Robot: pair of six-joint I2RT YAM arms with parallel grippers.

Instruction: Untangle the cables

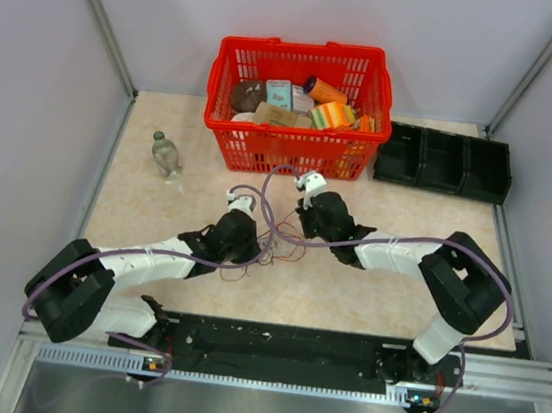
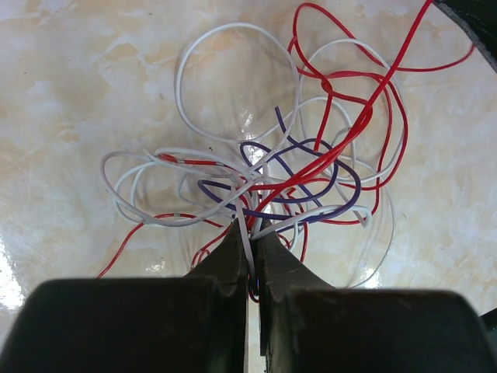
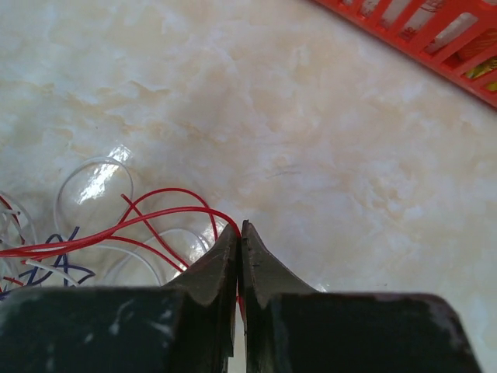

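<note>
The cables (image 1: 281, 250) are a tangle of thin white, red and purple wires on the marble-patterned table between my two arms. In the left wrist view the tangle (image 2: 287, 179) spreads just ahead of my left gripper (image 2: 253, 231), which is shut on a white wire, with red and purple strands also caught between the jaws. In the right wrist view my right gripper (image 3: 239, 227) is shut on a red wire (image 3: 155, 210) that runs left toward the tangle. In the top view the left gripper (image 1: 259, 248) and right gripper (image 1: 300, 234) sit close together over the wires.
A red basket (image 1: 301, 46) full of groceries stands at the back centre; its wall shows in the right wrist view (image 3: 435, 47). Black bins (image 1: 443, 162) sit at the back right. A small clear bottle (image 1: 166, 155) stands at the back left.
</note>
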